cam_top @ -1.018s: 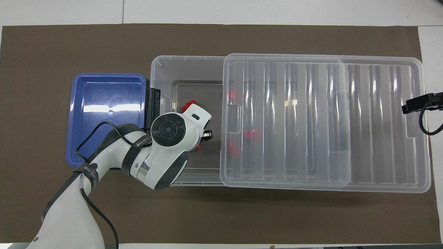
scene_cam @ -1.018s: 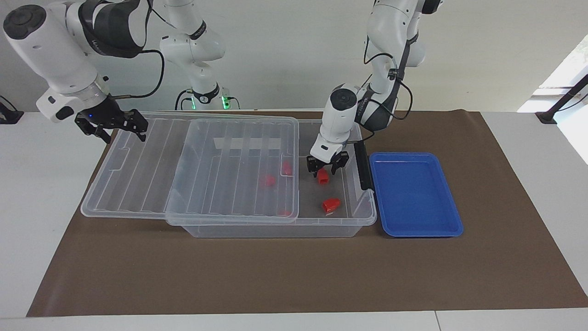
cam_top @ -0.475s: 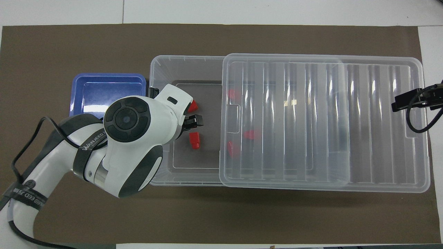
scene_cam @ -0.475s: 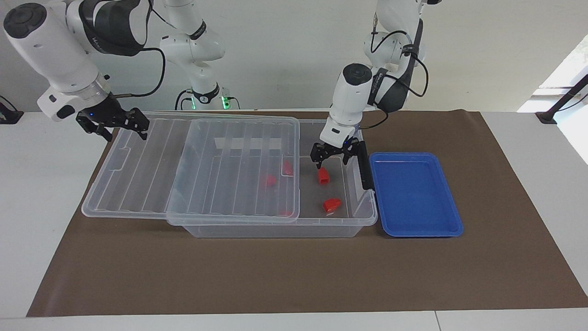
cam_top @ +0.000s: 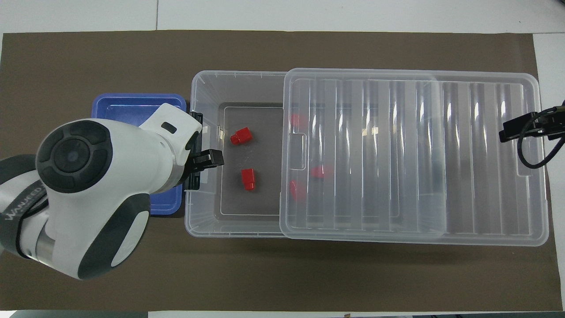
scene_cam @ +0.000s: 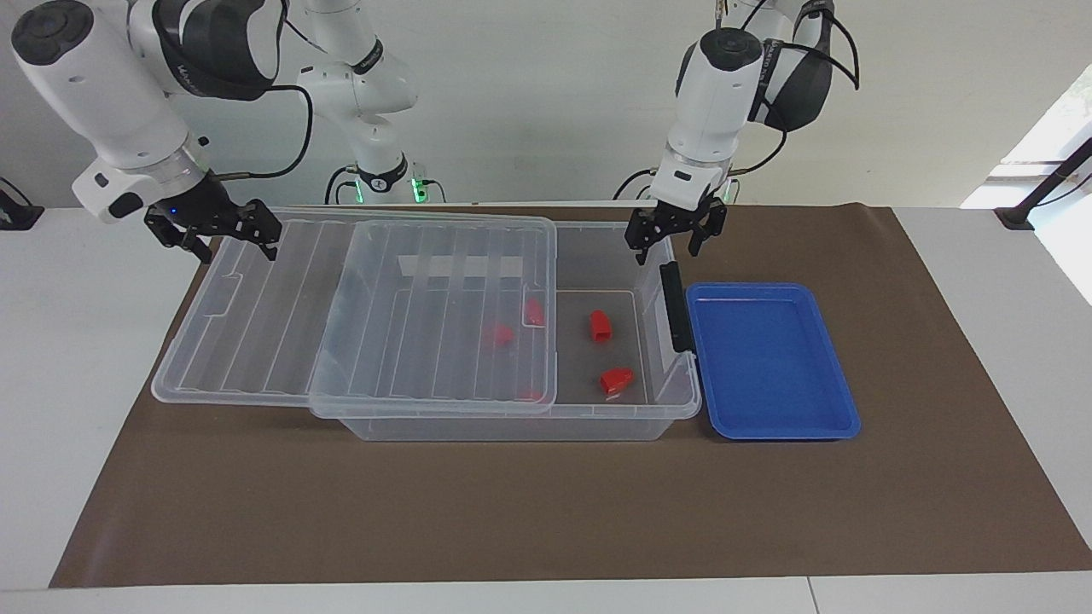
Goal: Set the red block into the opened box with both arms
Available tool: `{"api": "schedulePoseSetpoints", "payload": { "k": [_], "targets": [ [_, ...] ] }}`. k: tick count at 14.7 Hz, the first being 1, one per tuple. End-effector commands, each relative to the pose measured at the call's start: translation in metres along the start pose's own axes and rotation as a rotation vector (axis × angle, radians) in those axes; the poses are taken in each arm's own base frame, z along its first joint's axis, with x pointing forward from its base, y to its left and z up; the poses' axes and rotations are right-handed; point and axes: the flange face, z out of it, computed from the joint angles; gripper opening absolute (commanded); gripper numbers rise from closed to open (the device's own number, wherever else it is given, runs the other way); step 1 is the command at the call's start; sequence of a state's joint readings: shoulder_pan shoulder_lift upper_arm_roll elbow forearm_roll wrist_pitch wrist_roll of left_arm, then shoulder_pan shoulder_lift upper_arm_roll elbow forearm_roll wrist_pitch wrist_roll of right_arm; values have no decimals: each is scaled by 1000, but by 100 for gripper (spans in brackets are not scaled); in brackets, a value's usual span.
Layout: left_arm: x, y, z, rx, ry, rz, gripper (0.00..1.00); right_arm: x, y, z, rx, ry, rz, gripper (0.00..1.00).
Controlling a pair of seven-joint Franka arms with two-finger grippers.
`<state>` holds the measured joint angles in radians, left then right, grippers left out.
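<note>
Two red blocks lie loose on the floor of the box's (scene_cam: 512, 426) uncovered part: one red block (scene_cam: 601, 326) (cam_top: 248, 179) nearer the robots, the other red block (scene_cam: 616, 380) (cam_top: 240, 136) farther out. My left gripper (scene_cam: 674, 240) (cam_top: 205, 160) hangs open and empty, high over the box's latch end. More red pieces (scene_cam: 501, 334) (cam_top: 318, 172) show dimly under the ribbed clear lid (scene_cam: 409, 324) (cam_top: 415, 154). The lid is slid toward the right arm's end. My right gripper (scene_cam: 223, 239) (cam_top: 521, 129) stands open over the lid's outer end.
An empty shallow blue tray (scene_cam: 768, 358) (cam_top: 132, 110) lies beside the box at the left arm's end. The box's black latch (scene_cam: 676, 307) faces the tray. A brown mat (scene_cam: 546, 512) covers the table. The right arm's white base stands at the back.
My left gripper opened, left the red block on the box floor and rose out of the box toward the tray. The right gripper stayed at the lid's end.
</note>
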<state>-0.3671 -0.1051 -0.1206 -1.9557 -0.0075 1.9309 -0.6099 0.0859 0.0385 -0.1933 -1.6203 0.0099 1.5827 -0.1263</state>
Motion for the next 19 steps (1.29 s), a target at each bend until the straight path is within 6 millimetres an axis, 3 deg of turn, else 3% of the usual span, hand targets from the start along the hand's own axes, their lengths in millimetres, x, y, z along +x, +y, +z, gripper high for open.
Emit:
{"api": "schedulePoseSetpoints", "payload": {
  "k": [1,5,8,14,16,19],
  "targets": [
    [24,-43,2,9,-5,46,100,2,1,-4,-9,-8,17,100],
    [75,-119,-9,8,23,112,100,1,2,-3,-9,-12,19,100],
    [97,-148,-19,7,37,92,100,2,2,-3,-8,-11,19,100],
    [132,-183,-52,13,7,96,100,2,0,-3,-7,-11,16,100],
    [130,-189,-60,12,3,116,100,2,0,-3,-7,-9,16,100],
    [119,-189,-55,19,-35,122,100,2,0,-3,-7,-9,16,100]
  ]
}}
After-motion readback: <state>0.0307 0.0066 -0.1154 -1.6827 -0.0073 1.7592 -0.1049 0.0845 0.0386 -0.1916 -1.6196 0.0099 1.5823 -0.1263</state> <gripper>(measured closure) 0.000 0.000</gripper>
